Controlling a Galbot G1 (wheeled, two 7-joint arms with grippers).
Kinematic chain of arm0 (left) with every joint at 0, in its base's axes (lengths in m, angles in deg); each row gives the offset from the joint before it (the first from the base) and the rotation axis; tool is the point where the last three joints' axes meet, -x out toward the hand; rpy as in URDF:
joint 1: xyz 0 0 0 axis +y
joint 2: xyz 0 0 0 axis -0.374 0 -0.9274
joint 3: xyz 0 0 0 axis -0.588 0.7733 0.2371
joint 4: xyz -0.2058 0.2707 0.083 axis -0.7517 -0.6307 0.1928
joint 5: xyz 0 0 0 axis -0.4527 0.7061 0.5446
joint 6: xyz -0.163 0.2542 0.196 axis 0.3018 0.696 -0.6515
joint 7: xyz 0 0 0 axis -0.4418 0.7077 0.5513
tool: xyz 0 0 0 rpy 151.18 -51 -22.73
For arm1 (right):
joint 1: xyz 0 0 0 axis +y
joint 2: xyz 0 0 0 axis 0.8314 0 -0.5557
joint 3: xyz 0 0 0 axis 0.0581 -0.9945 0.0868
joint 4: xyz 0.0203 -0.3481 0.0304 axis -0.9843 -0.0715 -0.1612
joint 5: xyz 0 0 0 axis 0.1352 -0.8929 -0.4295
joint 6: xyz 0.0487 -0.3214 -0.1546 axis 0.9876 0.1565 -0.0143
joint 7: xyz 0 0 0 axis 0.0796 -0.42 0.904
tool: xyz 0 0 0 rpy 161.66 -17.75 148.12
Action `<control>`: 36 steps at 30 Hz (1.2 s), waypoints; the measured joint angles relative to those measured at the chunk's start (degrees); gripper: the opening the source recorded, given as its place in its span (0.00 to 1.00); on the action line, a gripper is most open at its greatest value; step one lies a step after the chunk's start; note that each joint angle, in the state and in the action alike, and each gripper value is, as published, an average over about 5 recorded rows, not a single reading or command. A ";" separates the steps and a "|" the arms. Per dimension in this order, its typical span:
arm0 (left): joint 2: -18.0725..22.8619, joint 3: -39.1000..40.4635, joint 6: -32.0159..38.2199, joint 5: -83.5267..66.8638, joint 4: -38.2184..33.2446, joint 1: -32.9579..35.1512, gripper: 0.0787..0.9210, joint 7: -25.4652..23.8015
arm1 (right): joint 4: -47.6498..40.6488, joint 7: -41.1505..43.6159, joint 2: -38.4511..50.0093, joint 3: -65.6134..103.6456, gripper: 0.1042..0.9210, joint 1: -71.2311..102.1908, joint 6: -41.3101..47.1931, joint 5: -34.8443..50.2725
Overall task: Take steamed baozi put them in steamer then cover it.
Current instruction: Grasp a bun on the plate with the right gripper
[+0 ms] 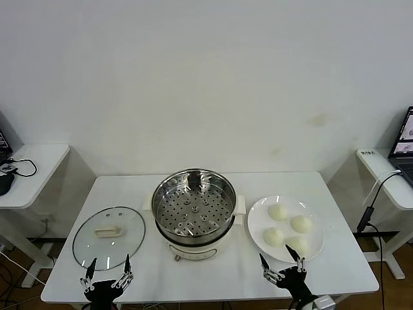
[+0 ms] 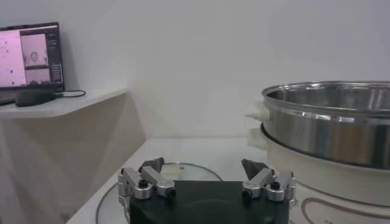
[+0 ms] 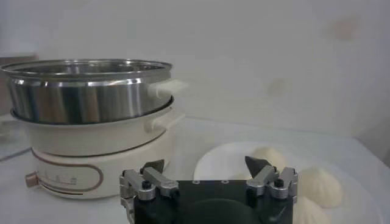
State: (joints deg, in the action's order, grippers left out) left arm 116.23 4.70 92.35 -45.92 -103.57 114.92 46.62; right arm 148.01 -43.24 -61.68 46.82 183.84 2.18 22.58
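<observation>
Head view: white table [image 1: 213, 271] with three items in a row. Steamer [image 1: 193, 208] at centre, steel pot on a white base, perforated tray visible inside, no buns in it. Cover [image 1: 108, 236] lies flat on the table to the left of the steamer, just beside it, cream handle up. White plate [image 1: 257, 223] to the right of the steamer carries the four steamed baozi [image 1: 288, 235], spread around the plate's middle. Left gripper [image 1: 108, 270] sits at the near table edge, just in front of the cover's near rim, fingers spread apart, holding nothing. Right gripper [image 1: 282, 262] sits at the near edge in front of the plate, fingers likewise apart and empty; one fingertip lies close to the nearest bun, contact cannot be told. Small side tables stand at far left and far right.

Left wrist view: left gripper [image 2: 204, 169] with jaws wide apart, nothing between them. The cover's [image 2: 183, 171] glass rim shows just beyond the fingertips. Steamer [image 2: 332, 131] wall rises close by. A monitor [image 2: 30, 56] sits on a side table in the background.

Right wrist view: right gripper [image 3: 206, 166] with jaws wide apart, empty. Plate [image 3: 222, 161] just ahead, the steamed baozi [image 3: 318, 184] on it. Steamer [image 3: 91, 115] stands beside the plate, uncovered.
</observation>
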 measured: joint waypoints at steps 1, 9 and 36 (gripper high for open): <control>-0.03 -0.05 -0.07 0.04 -0.10 -0.06 0.88 -0.03 | -0.02 -0.06 0.11 0.11 0.88 -0.17 0.12 -0.28; -0.95 -1.09 -3.31 1.35 -1.43 -1.27 0.88 -1.19 | -0.99 0.49 3.58 2.36 0.88 -4.55 3.69 -6.86; -1.75 -4.75 -15.52 6.08 -4.87 -1.73 0.88 -5.77 | -26.07 36.24 33.22 -29.98 0.88 -61.19 6.78 -27.40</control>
State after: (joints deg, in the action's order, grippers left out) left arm 114.48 -0.05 76.83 -39.84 -108.43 113.19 40.85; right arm 121.94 -7.01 -28.47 16.84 122.65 8.96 -4.82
